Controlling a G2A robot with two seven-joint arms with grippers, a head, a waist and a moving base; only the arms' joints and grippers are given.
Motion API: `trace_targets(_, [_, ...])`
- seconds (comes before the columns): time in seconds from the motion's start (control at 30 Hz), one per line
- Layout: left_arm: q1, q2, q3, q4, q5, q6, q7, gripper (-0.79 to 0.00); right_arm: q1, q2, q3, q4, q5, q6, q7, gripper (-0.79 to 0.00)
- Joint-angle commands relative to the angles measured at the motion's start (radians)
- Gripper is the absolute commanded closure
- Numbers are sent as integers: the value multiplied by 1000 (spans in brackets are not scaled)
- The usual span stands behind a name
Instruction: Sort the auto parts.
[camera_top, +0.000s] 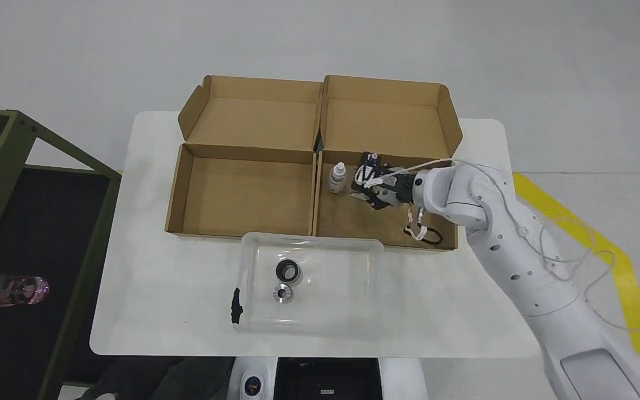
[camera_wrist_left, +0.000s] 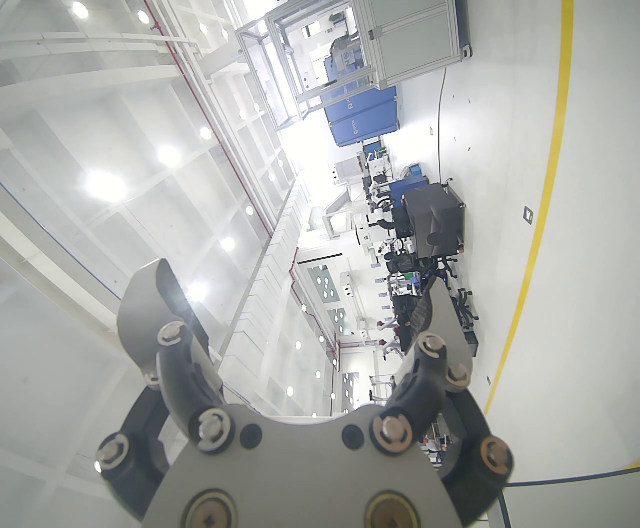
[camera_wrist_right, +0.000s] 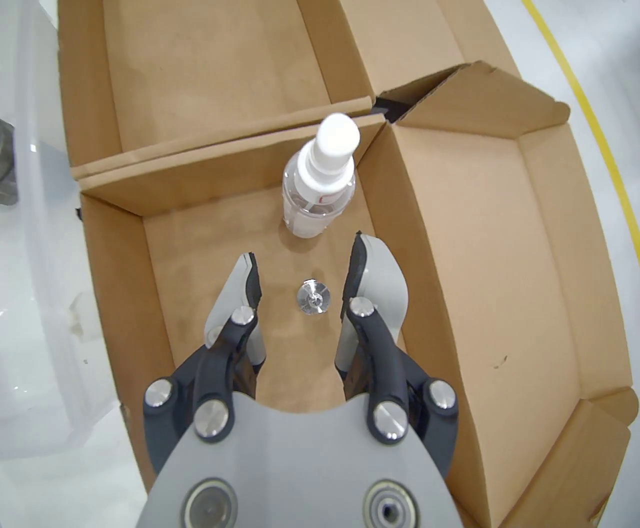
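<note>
A: Right pincer (camera_wrist_right: 305, 256), state?
B: Spread about halfway, nothing gripped. It hangs well above the right-hand open brown cardboard box (camera_wrist_right: 450, 225), fingers slanting, more sideways than down.

A: And the part?
B: A small round silver metal part (camera_wrist_right: 312, 297) lies flat on that box floor, seen between the two fingers (camera_wrist_right: 372, 270) in the wrist view. There is a gap on either side, no contact.

A: Anything else in that box?
B: A clear plastic spray bottle with a white cap (camera_wrist_right: 320, 185), upright, seen beyond the fingertips. It stands close to the wall next to the left-hand open brown cardboard box (camera_top: 240, 195). In the top view the small dark loop near the front wall is a cable hanging from the arm.

A: Left pincer (camera_wrist_left: 299, 280)?
B: Wide open, holding nothing, aimed up at the hall ceiling.

A: Bench layout?
B: A white bench (camera_top: 150, 250). The two boxes sit side by side toward the back, lids folded open. In front of them is a clear plastic tray (camera_top: 362, 300). In the tray are a black ring (camera_top: 290, 269) and, just beside it toward the front, a small silvery round piece (camera_top: 284, 294). A small black object (camera_top: 236, 306) sits at the tray's left edge; can't tell what it is.
</note>
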Motion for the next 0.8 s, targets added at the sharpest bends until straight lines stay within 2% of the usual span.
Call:
trace_targets(0.0, [0, 0, 0, 0, 0, 0, 0, -785, -33, 8, 24, -50, 12, -7, -6, -342])
trace_targets(0.23, [0, 0, 0, 0, 0, 0, 0, -785, -158, 26, 57, -231, 20, -2, -39, -317])
trace_targets(0.4, [0, 0, 0, 0, 0, 0, 0, -785, -223, 30, 27, -328, -13, -11, -53, -351])
trace_targets(0.77, [0, 0, 0, 0, 0, 0, 0, -785, -279, 20, -71, -416, -134, 30, -119, -388])
